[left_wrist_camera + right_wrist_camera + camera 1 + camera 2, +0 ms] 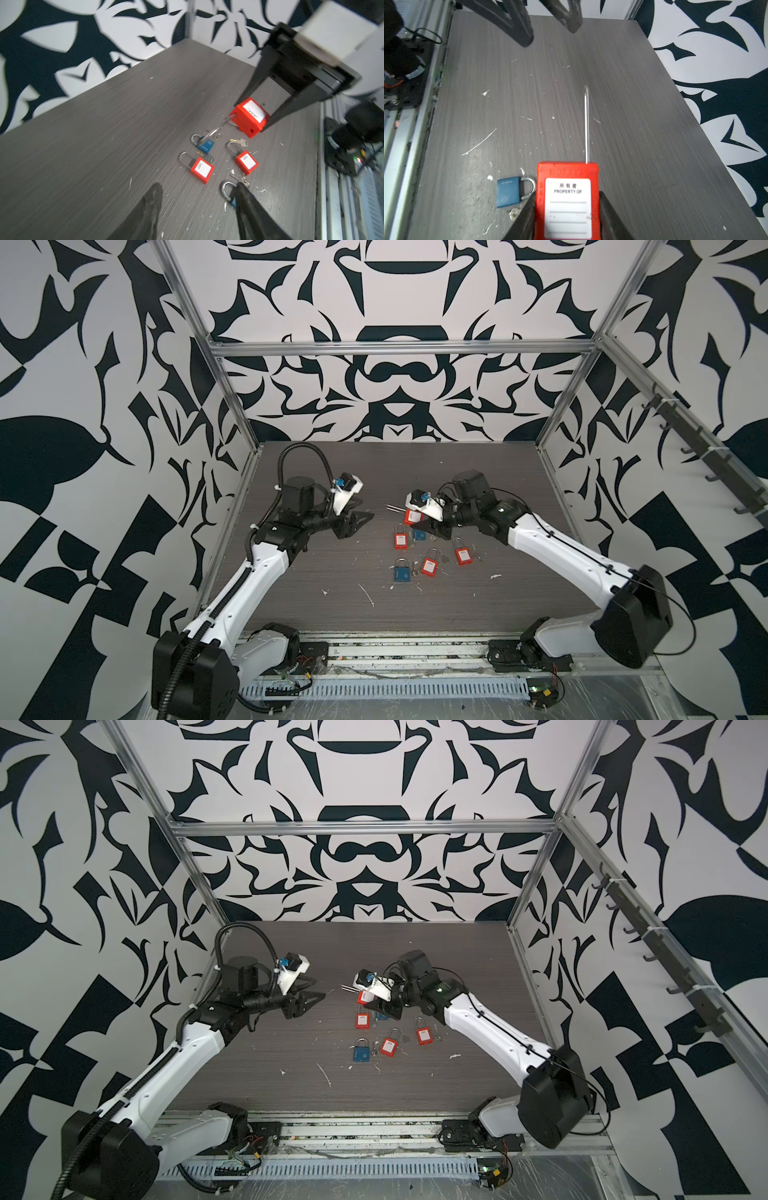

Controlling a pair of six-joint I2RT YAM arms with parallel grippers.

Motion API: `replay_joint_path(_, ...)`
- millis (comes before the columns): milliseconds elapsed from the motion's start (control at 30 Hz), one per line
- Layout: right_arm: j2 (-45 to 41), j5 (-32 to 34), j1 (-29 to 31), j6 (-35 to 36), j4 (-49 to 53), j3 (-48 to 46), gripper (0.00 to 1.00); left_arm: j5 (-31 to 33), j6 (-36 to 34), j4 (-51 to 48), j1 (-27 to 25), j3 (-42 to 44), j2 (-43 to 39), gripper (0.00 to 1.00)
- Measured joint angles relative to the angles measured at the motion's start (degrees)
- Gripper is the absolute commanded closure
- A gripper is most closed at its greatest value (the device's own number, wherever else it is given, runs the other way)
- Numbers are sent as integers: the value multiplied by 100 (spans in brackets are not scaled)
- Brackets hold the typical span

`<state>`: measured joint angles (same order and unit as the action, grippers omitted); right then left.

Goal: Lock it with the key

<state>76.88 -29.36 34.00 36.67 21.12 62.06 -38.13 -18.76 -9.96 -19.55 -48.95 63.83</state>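
1. Red padlock [568,199] is clamped by its body between the two fingers of the right gripper [568,209]. It is held clear of the table [519,605], with its white label facing the right wrist camera.
2. Its shackle [586,124] sticks out from the body toward the left gripper [197,187]. In the right wrist view the shackle shows edge-on as one thin line. In the left wrist view a round hole on the same end of the body looks empty.
3. The left gripper's jaws stand apart with nothing between them. It sits just past the shackle's tip, near the red padlock but not touching it.
4. A blue padlock [508,194] lies flat on the table just beside and below the red padlock's body.
5. One silver key [239,142] lies on the table close under the red padlock, apart from it and held by neither gripper.
6. A second red padlock [400,540], a third red padlock [431,565] and a fourth red padlock [462,554] lie flat on the table. All three are on the side of the red padlock that faces the arm bases.
7. A second blue padlock [401,573] lies flat on the table, just beside the third red padlock.
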Motion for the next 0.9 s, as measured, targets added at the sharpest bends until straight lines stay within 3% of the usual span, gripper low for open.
replay_joint_path(267,-1029,-216,0,223,758,-387,92,-424,-1303,-94,-785,-356,625,53)
replay_joint_path(533,-1410,-264,0,238,1045,-492,93,-415,-1722,-173,-1163,-634,1134,67)
replay_joint_path(767,-1421,-238,0,264,1126,-549,93,-509,-1781,-190,-1257,-632,1167,68)
replay_joint_path(900,-1421,-221,0,295,1123,-549,93,-586,-1821,-188,-1305,-632,1167,61)
